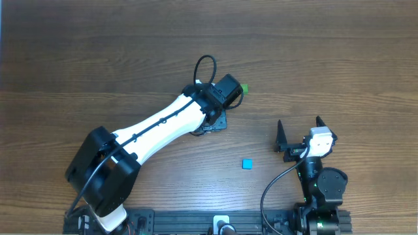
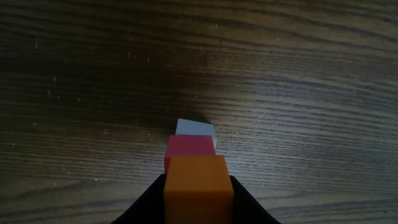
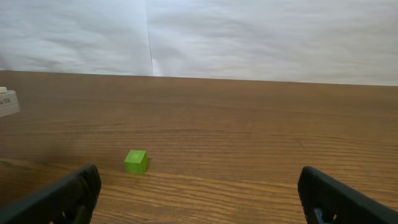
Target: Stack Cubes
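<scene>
My left gripper (image 1: 212,119) is at the table's middle, shut on an orange cube (image 2: 198,186) held between its dark fingers (image 2: 146,208). Directly under the orange cube I see a red cube (image 2: 189,148), and below that a pale white cube (image 2: 196,128) on the table. Whether the orange cube rests on the red one I cannot tell. A green cube (image 1: 245,89) lies just beyond the left wrist, and it is also ahead of the right gripper (image 3: 135,162). A blue cube (image 1: 247,164) lies alone nearer the front. My right gripper (image 1: 300,132) stands open and empty at the right.
Bare wooden tabletop (image 1: 98,59) stretches to the left and the back. A white wall (image 3: 261,37) stands behind the table's far edge. The left arm's white body (image 1: 157,127) lies diagonally across the front left.
</scene>
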Action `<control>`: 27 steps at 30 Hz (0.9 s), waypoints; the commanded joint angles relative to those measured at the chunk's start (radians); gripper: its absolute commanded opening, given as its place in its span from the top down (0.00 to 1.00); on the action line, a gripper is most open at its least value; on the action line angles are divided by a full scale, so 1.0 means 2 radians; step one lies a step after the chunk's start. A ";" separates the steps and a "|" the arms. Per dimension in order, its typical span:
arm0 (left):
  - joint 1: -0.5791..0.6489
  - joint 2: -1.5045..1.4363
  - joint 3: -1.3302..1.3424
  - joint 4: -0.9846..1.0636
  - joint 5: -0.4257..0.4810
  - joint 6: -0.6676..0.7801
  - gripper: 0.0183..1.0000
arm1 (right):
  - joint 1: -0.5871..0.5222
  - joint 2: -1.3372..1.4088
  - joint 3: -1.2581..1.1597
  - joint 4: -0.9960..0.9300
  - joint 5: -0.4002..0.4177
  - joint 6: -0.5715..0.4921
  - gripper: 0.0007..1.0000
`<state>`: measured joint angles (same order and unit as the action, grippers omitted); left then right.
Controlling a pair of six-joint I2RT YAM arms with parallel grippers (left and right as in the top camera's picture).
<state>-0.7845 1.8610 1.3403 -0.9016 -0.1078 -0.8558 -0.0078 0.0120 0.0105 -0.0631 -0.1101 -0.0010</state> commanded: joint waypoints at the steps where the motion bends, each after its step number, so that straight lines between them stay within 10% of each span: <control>1: 0.003 0.009 0.011 -0.002 0.003 0.005 0.68 | -0.003 -0.003 -0.003 -0.002 0.002 -0.002 0.01; 11: 0.003 0.009 0.011 -0.002 0.003 0.005 0.54 | -0.003 -0.003 -0.003 -0.002 0.002 -0.002 0.01; 18: 0.004 -0.007 0.011 0.014 -0.009 0.005 0.00 | -0.003 -0.003 -0.003 -0.002 0.002 -0.002 0.01; 27: 0.064 -0.113 0.011 0.039 -0.074 0.013 0.00 | -0.003 -0.003 -0.003 -0.002 0.002 -0.002 0.01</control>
<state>-0.7261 1.7435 1.3407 -0.8360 -0.1749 -0.8524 -0.0078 0.0120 0.0105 -0.0631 -0.1097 -0.0017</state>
